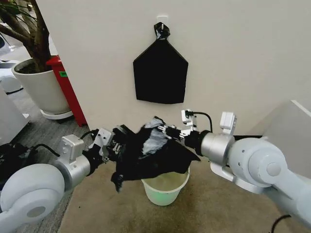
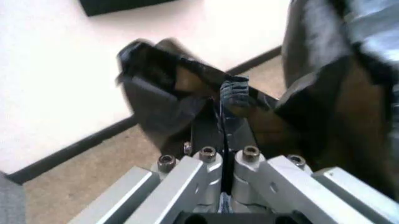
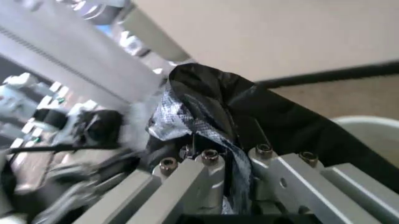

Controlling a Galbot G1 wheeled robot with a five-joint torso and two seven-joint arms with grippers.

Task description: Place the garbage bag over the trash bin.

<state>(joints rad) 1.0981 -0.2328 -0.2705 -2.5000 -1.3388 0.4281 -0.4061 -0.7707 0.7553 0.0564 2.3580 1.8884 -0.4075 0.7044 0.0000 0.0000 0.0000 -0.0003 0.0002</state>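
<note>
Left gripper (image 1: 116, 141) first: from my seat I see its fingers (image 2: 219, 128) pressed together on a fold of the garbage bag (image 1: 150, 153), a crumpled tuft of black film poking out past the tips in the left wrist view. Right gripper (image 1: 171, 131) sits opposite it, a little higher, and its jaws are clamped on the bag's other edge; the right wrist view shows glossy, wrinkled film bunched between the fingers (image 3: 215, 175) and spilling over them. Between the two grippers the bag hangs stretched and sagging, loose and crinkled, with one corner drooping down below the left gripper.

Just under the bag, below and between both grippers, stands the trash bin (image 1: 166, 187), a small creamy-white bucket on the brown carpet (image 1: 218, 208). The film drapes over the far part of its rim, and the rest of the rim and the front wall are uncovered. I can catch a slice of that pale rim (image 3: 374, 133) beyond the right gripper too.

Farther out, past both grippers, a flat black bundle (image 1: 160, 75) with a knotted top hangs on the wall (image 1: 243, 58). Off beyond the left gripper's side, a large white plant pot (image 1: 41, 87) stands beside a red panel (image 1: 70, 90).
</note>
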